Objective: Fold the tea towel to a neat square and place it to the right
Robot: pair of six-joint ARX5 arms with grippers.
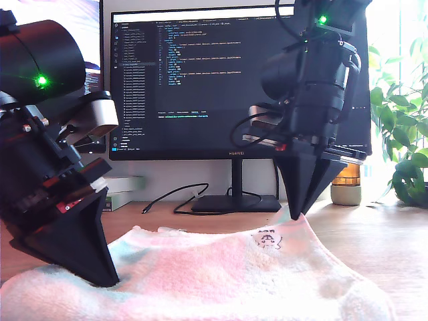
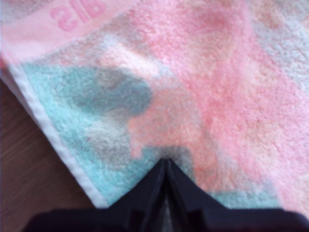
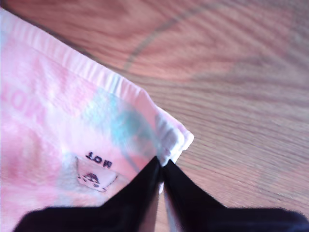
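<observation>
The tea towel [image 1: 221, 274] is being pinched at two corners — my first gripper [image 2: 165, 166] and my second gripper [image 3: 161, 166], jaws closed on cloth — and is best lifted evenly, kept taut.

The tea towel [image 1: 221, 274] lay spread across the lower part of the exterior view, on the wooden table [image 1: 381, 231]. My first gripper [image 1: 110, 277] pressed down on it at the lower left of that view, near a hemmed edge. My second gripper [image 1: 297, 212] met the towel's far corner right of centre, just beside the small label [image 1: 267, 239]. Behind the towel stood a monitor [image 1: 200, 80] on its stand, with a cable [image 1: 177, 197] lying before it. A jar [image 1: 346, 184] and a plant [image 1: 408, 134] stood at the right edge.
</observation>
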